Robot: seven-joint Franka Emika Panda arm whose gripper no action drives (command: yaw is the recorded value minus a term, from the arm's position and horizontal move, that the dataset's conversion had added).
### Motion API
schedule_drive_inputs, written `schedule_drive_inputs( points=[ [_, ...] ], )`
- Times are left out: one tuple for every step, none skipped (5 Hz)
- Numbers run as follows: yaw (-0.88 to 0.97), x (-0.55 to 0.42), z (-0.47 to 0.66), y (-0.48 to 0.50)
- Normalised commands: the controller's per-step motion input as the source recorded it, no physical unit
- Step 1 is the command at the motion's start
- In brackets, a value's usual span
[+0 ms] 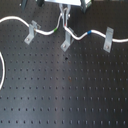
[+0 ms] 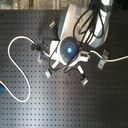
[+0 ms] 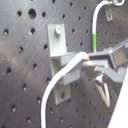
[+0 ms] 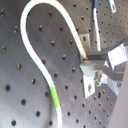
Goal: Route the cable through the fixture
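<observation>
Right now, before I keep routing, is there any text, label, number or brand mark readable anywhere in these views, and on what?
None: no readable text in any view.
The cable bears only a green band and a blue band, no lettering.
The fixture by the claw is bare metal, unmarked.
The arm's glowing blue spot is a light, not a sign.
The perforated board carries no markings.

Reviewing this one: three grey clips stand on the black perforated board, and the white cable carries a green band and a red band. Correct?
Not quite. The second band on the cable is blue, not red, as the first exterior view shows. The green band and the three grey clips on the black perforated board are right.
</observation>
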Motion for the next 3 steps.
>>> schedule_drive_inputs(
  points=[
    [0.18, -0.341, 0.01, -0.085],
    [0.21, -0.31, 0.01, 0.065],
    [0.13, -0.177, 0.06, 0.096]
  ],
)
